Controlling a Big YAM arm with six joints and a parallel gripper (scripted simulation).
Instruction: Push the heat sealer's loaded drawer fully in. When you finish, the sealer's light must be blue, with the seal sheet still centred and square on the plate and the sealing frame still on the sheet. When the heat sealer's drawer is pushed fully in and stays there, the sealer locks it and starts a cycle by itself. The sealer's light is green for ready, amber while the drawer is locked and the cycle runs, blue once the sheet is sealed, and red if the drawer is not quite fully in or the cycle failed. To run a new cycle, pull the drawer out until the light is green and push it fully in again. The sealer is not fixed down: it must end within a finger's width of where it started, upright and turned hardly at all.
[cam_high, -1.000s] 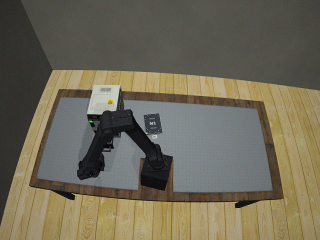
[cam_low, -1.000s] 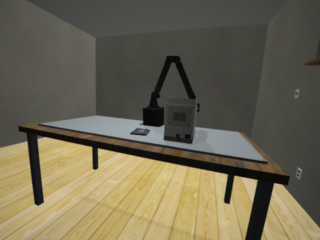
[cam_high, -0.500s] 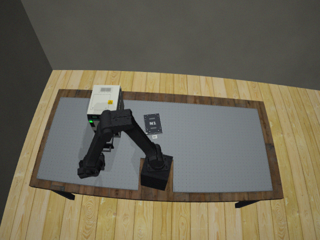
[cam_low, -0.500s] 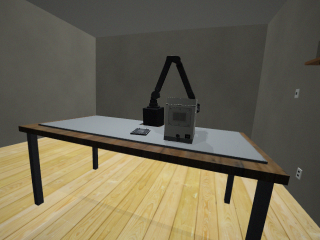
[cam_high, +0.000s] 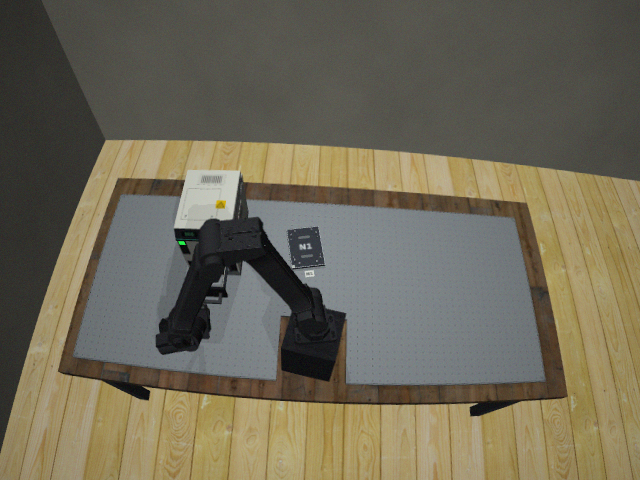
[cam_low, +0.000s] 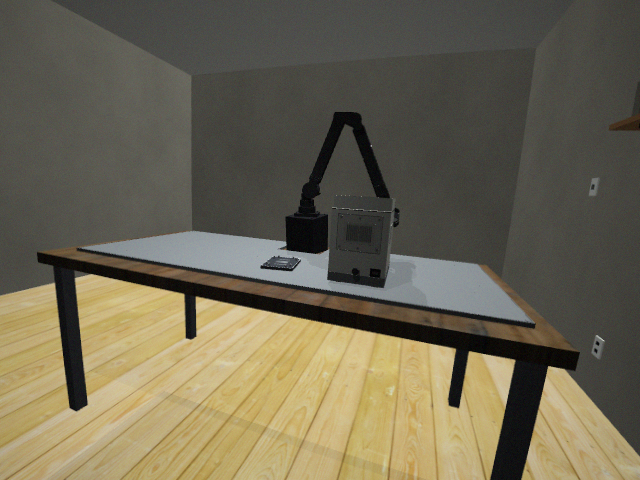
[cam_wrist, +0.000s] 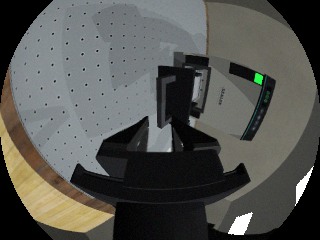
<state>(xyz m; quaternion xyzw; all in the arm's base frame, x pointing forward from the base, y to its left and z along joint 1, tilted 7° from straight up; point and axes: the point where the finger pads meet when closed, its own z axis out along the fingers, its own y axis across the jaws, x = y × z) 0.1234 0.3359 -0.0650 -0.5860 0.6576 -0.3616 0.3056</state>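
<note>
The white heat sealer (cam_high: 209, 198) (cam_low: 360, 240) (cam_wrist: 230, 103) stands at the back left of the grey mat (cam_high: 413, 289). Its light (cam_high: 181, 243) (cam_wrist: 259, 79) is green. Its drawer (cam_high: 225, 279) (cam_wrist: 175, 94) is pulled out toward the table's front and is mostly hidden under my arm in the top view. I cannot make out the sheet and frame on it. My gripper (cam_high: 205, 312) (cam_wrist: 160, 120) is low, just in front of the drawer's dark front plate, and points at it. Its fingers stand a little apart with nothing between them. In the exterior view the sealer hides the gripper.
A black plate marked N1 (cam_high: 307, 252) (cam_low: 280, 263) lies flat to the right of the sealer, with a small white label (cam_high: 310, 273) in front of it. The arm's base block (cam_high: 312, 343) (cam_low: 306, 232) sits at the table's front middle.
</note>
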